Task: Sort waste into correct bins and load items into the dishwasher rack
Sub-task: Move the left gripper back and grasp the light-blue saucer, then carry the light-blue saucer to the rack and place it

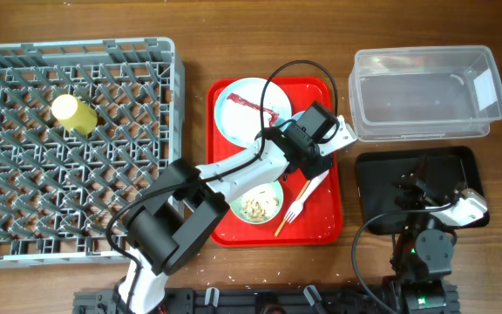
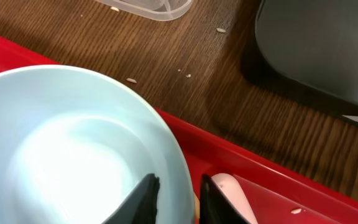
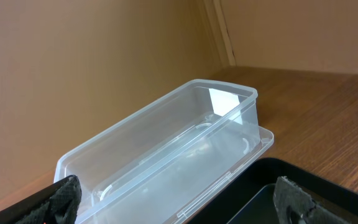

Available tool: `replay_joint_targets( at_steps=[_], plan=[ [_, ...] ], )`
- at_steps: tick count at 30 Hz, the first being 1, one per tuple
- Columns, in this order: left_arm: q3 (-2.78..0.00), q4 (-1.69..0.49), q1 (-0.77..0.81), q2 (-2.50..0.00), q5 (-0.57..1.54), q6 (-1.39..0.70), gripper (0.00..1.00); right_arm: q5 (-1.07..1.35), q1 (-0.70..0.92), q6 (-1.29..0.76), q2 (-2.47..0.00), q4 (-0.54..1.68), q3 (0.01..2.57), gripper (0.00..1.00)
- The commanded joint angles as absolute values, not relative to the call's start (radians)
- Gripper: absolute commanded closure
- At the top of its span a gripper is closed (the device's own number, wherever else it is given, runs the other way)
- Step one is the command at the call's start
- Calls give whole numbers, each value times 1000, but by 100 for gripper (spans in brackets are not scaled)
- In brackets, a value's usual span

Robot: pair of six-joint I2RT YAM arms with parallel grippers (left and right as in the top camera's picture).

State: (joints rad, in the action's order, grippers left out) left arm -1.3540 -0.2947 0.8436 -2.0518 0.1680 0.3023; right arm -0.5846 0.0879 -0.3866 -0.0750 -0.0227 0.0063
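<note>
My left gripper point(image 1: 308, 161) point(image 2: 178, 182) is closing on the rim of the pale blue bowl point(image 2: 73, 155), one finger inside and one outside, over the red serving tray point(image 1: 321, 222). The arm hides the bowl in the overhead view. A pale blue plate point(image 1: 238, 113) carries a red wrapper strip point(image 1: 255, 107). A pale green bowl point(image 1: 258, 205) holds beige scraps. The white fork point(image 1: 303, 199) and chopsticks point(image 1: 281, 225) lie beside it. The yellow cup point(image 1: 75, 113) lies in the grey rack point(image 1: 168, 96). My right gripper point(image 1: 414, 185) point(image 3: 179, 190) is open and empty over the black tray point(image 1: 460, 166).
The clear tub point(image 1: 425, 92) point(image 3: 166, 143) stands empty behind the black tray. Rice-like crumbs point(image 2: 131, 80) lie on the wood between the red tray's edge point(image 2: 260, 168) and the black tray point(image 2: 316, 43). No white napkin shows.
</note>
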Motion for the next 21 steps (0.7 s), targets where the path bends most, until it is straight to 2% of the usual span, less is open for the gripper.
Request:
replay_joint_targets(
  at_steps=[1,5,11,16,21],
  plan=[
    [-1351,-294,839,-2071,163,307,88,-601,85,-369,-80,-27,7,0],
    [-1352,-271,839,-2068,163,306,96,-602,84,-369,-80,-27,7,0],
    [-1355,-261,839,-2024,167,177,96,-601,84,-369,-80,-27,7,0],
    [-1355,-262,818,-1840,166,114,96,-602,85,-369,-80,-27,7,0],
    [-1355,-316,693,-1657,170,-89,96,-601,84,-369,-80,-27,7,1]
  ],
)
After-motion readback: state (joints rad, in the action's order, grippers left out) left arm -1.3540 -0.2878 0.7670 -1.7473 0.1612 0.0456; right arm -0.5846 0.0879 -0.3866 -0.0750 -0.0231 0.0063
